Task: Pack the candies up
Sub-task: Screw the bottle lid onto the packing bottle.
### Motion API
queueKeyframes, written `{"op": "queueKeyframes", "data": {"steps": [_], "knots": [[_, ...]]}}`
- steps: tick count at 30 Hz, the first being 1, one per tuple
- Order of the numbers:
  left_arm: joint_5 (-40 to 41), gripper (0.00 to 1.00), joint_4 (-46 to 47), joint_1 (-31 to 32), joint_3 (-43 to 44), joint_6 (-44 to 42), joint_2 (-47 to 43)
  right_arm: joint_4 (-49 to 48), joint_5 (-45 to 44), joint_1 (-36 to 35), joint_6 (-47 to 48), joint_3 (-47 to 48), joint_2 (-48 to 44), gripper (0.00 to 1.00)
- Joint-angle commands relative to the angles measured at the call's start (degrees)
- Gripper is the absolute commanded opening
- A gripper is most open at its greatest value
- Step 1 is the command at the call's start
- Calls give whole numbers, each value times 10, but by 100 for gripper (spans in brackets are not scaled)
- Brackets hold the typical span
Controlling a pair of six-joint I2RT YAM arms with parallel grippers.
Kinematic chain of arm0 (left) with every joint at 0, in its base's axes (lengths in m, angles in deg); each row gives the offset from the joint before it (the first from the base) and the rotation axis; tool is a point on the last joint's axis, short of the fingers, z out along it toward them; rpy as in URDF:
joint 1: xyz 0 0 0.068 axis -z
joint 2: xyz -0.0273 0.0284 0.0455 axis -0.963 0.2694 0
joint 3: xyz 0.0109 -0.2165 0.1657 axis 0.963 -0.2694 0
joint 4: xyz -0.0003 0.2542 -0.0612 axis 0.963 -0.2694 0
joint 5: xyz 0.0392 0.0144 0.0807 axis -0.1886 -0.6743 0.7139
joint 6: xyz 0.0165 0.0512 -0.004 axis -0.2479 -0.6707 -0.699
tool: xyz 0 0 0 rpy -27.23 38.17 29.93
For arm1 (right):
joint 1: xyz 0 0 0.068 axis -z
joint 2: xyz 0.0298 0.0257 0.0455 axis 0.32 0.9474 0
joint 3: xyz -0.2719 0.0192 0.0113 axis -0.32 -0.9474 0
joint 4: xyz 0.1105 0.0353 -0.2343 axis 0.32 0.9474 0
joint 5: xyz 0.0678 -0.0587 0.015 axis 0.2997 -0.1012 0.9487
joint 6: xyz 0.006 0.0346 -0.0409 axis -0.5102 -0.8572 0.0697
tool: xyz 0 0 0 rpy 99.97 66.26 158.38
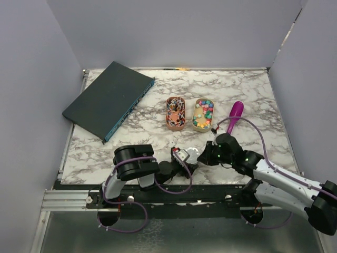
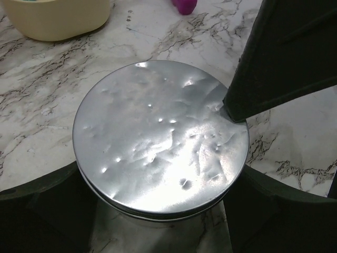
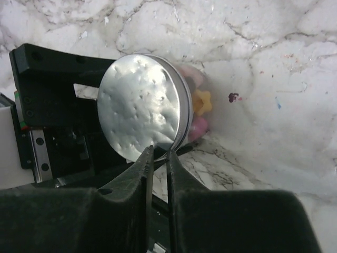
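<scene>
Wrapped candies in dark, orange and white fill the left oval tray. Bright ball candies fill the right oval tray. My left gripper is shut on a small clear jar with a dented silver lid; its fingers sit at either side of the jar. Yellow and pink candies show inside the jar under the lid. My right gripper pinches the lid's rim, its jaws nearly closed; it is right of the jar in the top view.
A purple scoop lies right of the trays. A dark blue flat box lies at the back left. The cream tray wall shows beyond the jar. Grey walls enclose the marble table.
</scene>
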Motion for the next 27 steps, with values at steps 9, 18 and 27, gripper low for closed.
{"op": "queueKeyframes", "data": {"steps": [9,18,27], "knots": [[8,60,-42,-9,-8,53,33,176,-90,-37,19,141,-5,26],[6,60,-44,-9,-8,53,33,162,-129,-36,104,241,115,40],[4,60,-48,-9,-5,50,34,100,-84,-22,145,247,210,39]]}}
